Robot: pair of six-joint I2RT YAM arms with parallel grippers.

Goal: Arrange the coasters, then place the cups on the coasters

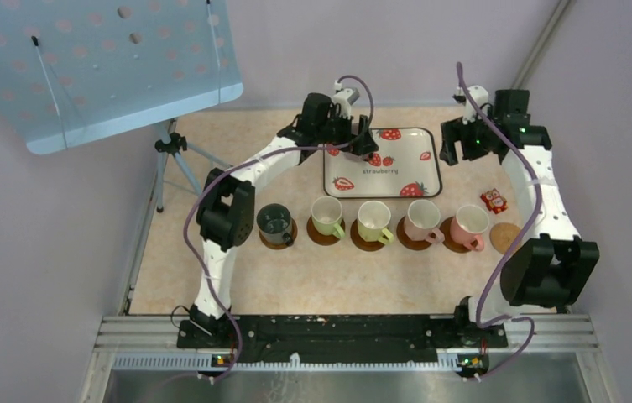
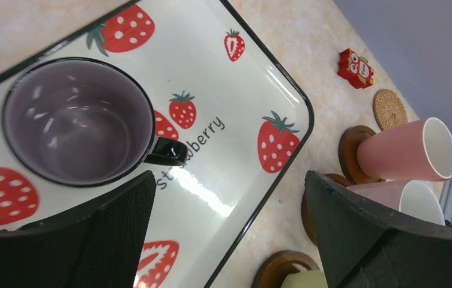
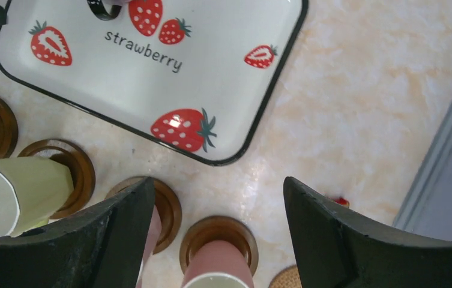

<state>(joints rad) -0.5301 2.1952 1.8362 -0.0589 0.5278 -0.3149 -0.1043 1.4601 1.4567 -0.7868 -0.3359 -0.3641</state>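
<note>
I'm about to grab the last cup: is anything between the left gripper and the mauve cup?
Nothing visible does. The open left gripper hangs over the tray close to the mauve cup, the only thing on it.

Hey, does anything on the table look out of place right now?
The mauve cup sits in the strawberry tray, off the row, while the woven coaster at the right end stands bare.

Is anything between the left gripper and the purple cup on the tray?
Nothing: in the left wrist view only bare tray separates the open left gripper from the mauve cup.
</note>
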